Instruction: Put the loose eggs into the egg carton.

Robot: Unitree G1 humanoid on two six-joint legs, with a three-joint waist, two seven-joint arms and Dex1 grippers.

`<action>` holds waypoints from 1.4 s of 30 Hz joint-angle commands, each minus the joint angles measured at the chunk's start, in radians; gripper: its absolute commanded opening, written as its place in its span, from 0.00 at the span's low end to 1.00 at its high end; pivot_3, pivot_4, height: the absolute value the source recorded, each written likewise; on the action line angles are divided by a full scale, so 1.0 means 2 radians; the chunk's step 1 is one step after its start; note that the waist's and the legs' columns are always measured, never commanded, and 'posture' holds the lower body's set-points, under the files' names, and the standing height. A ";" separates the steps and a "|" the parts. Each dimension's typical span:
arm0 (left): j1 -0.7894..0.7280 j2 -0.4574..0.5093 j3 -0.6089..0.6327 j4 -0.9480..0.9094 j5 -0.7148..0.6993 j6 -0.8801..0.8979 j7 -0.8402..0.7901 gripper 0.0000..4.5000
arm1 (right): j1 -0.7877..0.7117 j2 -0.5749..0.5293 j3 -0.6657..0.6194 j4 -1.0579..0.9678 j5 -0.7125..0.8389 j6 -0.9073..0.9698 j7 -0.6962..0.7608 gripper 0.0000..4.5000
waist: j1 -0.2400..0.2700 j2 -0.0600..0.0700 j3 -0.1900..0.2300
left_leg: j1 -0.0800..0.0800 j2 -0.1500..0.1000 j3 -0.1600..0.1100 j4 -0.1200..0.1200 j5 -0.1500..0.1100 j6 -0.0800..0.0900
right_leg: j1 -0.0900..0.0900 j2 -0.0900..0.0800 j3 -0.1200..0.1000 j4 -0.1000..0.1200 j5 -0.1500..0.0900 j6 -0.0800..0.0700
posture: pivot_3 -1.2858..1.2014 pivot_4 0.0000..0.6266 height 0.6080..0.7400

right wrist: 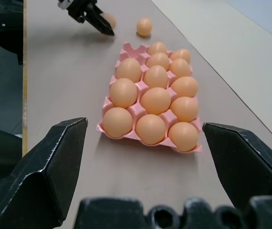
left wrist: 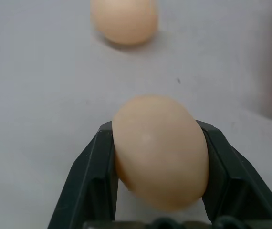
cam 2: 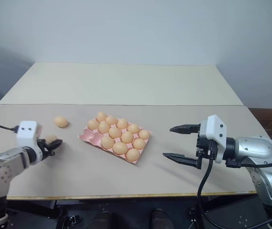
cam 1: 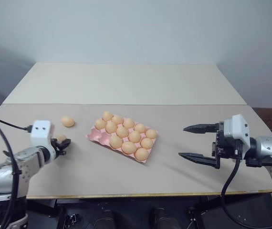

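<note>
No brand, label or legible writing on any item in view. The egg carton point(cam 1: 97, 135) is a pink moulded tray, no lid, lying at an angle near the middle of the front table point(cam 1: 174, 119); thirteen eggs sit in its cups, and the cups at the end toward the robot's left stand bare. Two loose eggs lie on the table to the left of the carton. One loose egg point(cam 1: 68, 121) rests free on the surface, apart from the carton's left end. The other egg point(left wrist: 160, 150) is clamped between the two black fingers of the left gripper point(cam 1: 62, 142), closed against its sides, low over the table near the front left; the wrist view shows a finger point(left wrist: 95, 181) pressed to each flank of the shell. The right gripper point(cam 1: 193, 141) hangs above the table to the right of the carton, jaws spread wide, holding nothing, well apart from the tray. Open table lies between the carton and the right gripper, and in front of the carton up to the front edge. The surface is a matte grey-beige top with a thin yellowish front edge; a second, paler table point(cam 1: 126, 81) butts against it behind, bare. A plain pale wall point(cam 1: 136, 28) closes the room behind both tables.
</note>
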 commanded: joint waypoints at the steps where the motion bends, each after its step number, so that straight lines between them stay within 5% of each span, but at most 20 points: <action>1: -0.021 0.014 -0.014 -0.045 -0.020 -0.044 -0.053 0.42 | -0.007 -0.002 -0.011 -0.012 0.007 -0.002 -0.005 1.00 | 0.001 0.000 0.000 | 0.000 0.000 0.000 0.000 0.000 0.000 | 0.000 0.000 0.000 0.000 0.000 -0.001 | 0.52 0.24 1.00; 16: -0.126 -0.035 -0.222 0.040 0.036 -0.140 -0.152 0.42 | 0.002 0.004 -0.013 -0.030 0.007 -0.002 -0.029 1.00 | 0.000 0.000 0.000 | 0.000 0.000 0.000 0.000 0.000 0.000 | 0.000 0.000 0.000 0.000 0.000 0.001 | 0.52 0.24 1.00; 19: -0.123 -0.034 -0.229 0.039 0.040 -0.144 -0.162 0.65 | 0.018 0.003 -0.023 -0.042 0.011 0.001 -0.036 1.00 | 0.001 0.000 0.000 | 0.000 0.000 0.000 0.000 0.000 0.000 | 0.000 0.000 0.000 0.000 0.000 0.001 | 0.52 0.24 1.00; 24: -0.122 -0.025 -0.209 0.025 0.032 -0.148 -0.183 0.99 | 0.027 0.001 -0.027 -0.050 0.014 0.002 -0.045 1.00 | 0.000 0.000 0.000 | 0.000 0.000 0.000 0.000 0.000 0.000 | 0.000 0.000 0.000 0.000 0.000 0.001 | 0.52 0.24 1.00; 30: -0.102 -0.004 -0.163 -0.007 0.027 -0.161 -0.189 0.99 | 0.022 0.002 -0.023 -0.044 0.012 -0.001 -0.045 1.00 | 0.000 0.000 0.000 | 0.000 0.000 0.000 0.000 0.000 0.000 | 0.000 0.000 0.000 0.000 0.000 0.001 | 0.52 0.24 1.00; 42: 0.055 0.069 0.048 -0.013 -0.014 -0.269 -0.287 0.99 | 0.004 0.003 -0.006 -0.025 0.008 -0.008 -0.029 1.00 | 0.000 0.000 0.000 | 0.000 0.000 0.000 0.000 0.000 0.000 | 0.000 0.000 0.000 0.000 -0.001 -0.002 | 0.52 0.24 1.00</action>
